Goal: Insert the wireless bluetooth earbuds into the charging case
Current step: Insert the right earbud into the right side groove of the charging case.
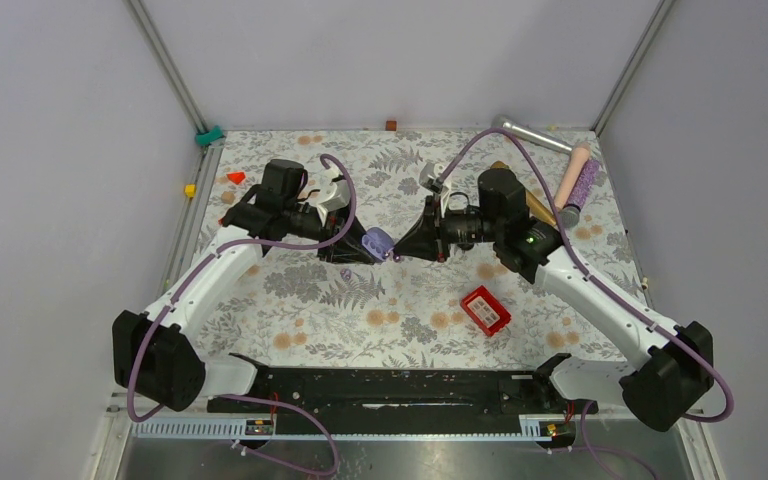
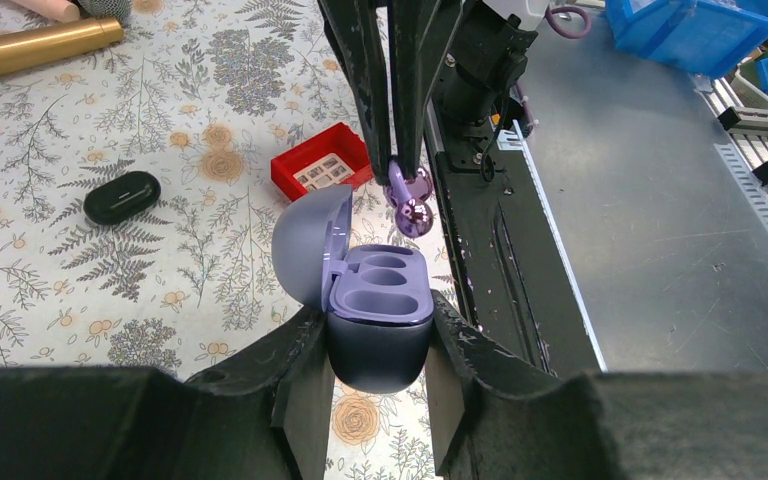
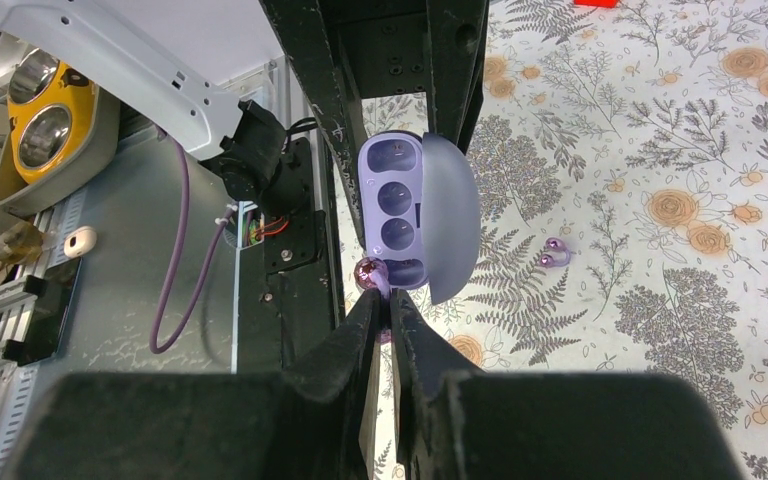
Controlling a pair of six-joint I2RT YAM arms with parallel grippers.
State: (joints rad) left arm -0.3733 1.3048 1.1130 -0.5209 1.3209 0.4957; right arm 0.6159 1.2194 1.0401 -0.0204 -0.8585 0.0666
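Note:
A pale purple charging case (image 2: 380, 300) with its lid swung open sits between the fingers of my left gripper (image 2: 380, 318), which is shut on its dark lower half. The same case (image 1: 377, 241) hangs above mid-table in the top view. My right gripper (image 3: 382, 298) is shut on a glossy purple earbud (image 3: 370, 272). That earbud (image 2: 410, 205) hangs at the far end of the case, by the rim of its end well (image 3: 407, 270). Whether they touch I cannot tell. A second purple earbud (image 3: 555, 253) lies on the floral cloth.
A red block (image 1: 485, 309) lies right of centre. A black oval case (image 2: 122, 196) rests on the cloth. A gold tube (image 2: 40, 45), a silver cylinder (image 1: 530, 133) and a pink roller (image 1: 575, 180) lie at the back right. Small coloured blocks (image 1: 236, 177) sit back left.

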